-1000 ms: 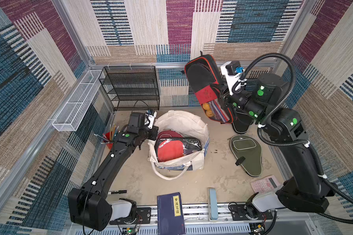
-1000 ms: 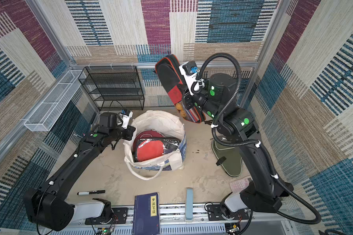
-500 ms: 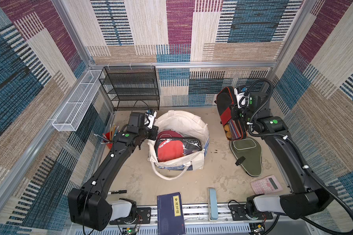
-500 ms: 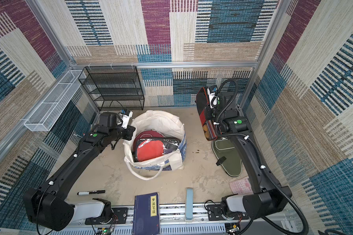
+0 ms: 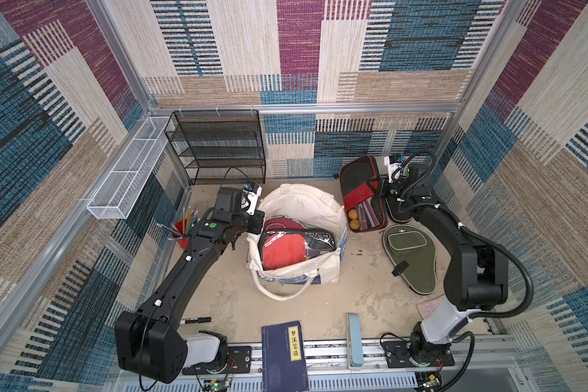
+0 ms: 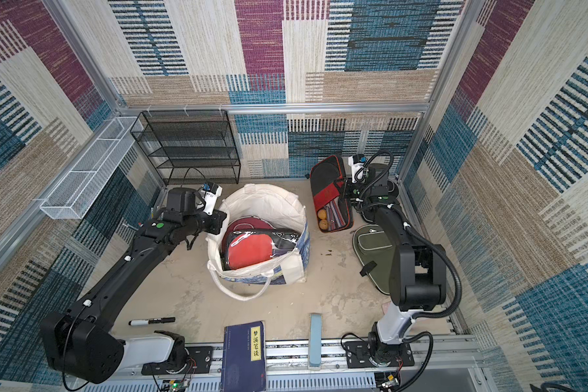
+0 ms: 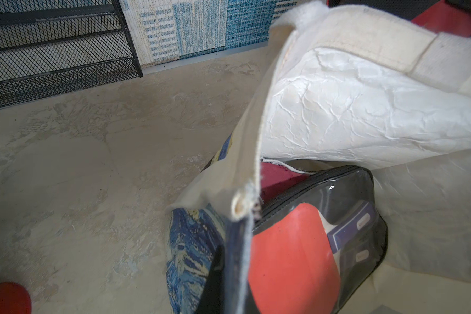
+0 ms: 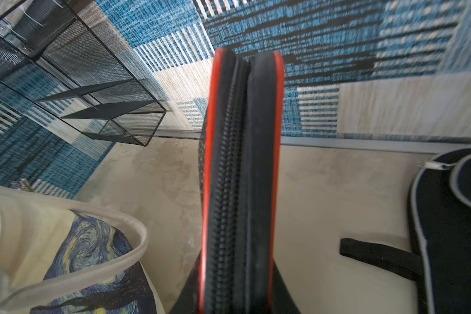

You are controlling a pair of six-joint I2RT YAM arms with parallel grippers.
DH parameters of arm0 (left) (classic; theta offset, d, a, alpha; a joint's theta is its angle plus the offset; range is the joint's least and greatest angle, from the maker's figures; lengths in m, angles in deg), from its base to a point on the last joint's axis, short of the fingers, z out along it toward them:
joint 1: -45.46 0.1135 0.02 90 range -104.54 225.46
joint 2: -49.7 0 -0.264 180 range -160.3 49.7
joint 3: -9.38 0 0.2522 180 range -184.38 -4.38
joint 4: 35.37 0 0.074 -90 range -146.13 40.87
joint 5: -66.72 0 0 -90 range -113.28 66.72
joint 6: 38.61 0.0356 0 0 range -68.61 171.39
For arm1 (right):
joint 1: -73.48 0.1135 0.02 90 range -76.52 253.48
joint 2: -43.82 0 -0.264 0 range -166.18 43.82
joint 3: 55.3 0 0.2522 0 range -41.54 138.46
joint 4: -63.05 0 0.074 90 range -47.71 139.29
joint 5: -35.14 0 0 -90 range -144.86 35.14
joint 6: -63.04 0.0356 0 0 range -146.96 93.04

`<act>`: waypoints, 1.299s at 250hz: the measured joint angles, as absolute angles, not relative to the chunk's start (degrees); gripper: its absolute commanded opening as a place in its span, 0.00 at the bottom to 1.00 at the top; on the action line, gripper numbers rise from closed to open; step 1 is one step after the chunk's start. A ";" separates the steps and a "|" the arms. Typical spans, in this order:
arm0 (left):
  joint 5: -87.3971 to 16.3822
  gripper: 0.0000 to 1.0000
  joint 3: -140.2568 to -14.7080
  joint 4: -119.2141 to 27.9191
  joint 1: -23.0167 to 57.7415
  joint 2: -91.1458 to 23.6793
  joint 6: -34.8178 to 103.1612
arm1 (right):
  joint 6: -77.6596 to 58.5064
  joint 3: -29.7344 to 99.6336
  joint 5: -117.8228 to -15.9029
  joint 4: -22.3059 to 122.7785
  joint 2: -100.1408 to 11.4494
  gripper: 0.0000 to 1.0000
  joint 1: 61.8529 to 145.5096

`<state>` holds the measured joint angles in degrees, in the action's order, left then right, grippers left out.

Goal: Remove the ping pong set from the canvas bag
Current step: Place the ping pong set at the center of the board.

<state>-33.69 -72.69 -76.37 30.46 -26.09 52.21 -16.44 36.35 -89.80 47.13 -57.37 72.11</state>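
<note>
— How is the left arm (image 5: 190,268) set?
— Stretched forward and low from its base, left pincer (image 5: 258,222) closed tight on the rim of the cream canvas tote bag (image 5: 296,203).
— And the right arm (image 5: 455,237)?
— Elbow raised, forearm reaching far, right pincer (image 5: 381,193) clamped across the upright black-and-red zip fabric case (image 5: 357,183).

In the left gripper (image 5: 256,222) the canvas bag (image 7: 256,122) is matt woven cloth with a crinkled papery lining; just beyond it the paddle case (image 7: 337,195) is glossy clear plastic; in the right gripper (image 5: 382,191) the black-and-red case (image 8: 259,136) is matt fabric, its zip ribbed.
</note>
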 measured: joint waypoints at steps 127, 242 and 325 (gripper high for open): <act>-34.15 0.00 -74.68 -76.68 30.46 -28.69 52.19 | -1.01 49.26 -106.02 58.37 -82.83 0.00 66.52; -34.17 0.00 -75.25 -76.86 30.46 -30.01 52.23 | 0.17 60.19 -107.00 52.18 -92.82 0.00 64.29; -34.17 0.00 -75.90 -77.23 30.46 -30.77 52.28 | 1.51 59.54 -106.35 52.47 -93.61 0.01 63.44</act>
<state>-34.17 -75.90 -77.23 30.46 -30.77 52.28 1.51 59.54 -106.35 52.47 -93.61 63.44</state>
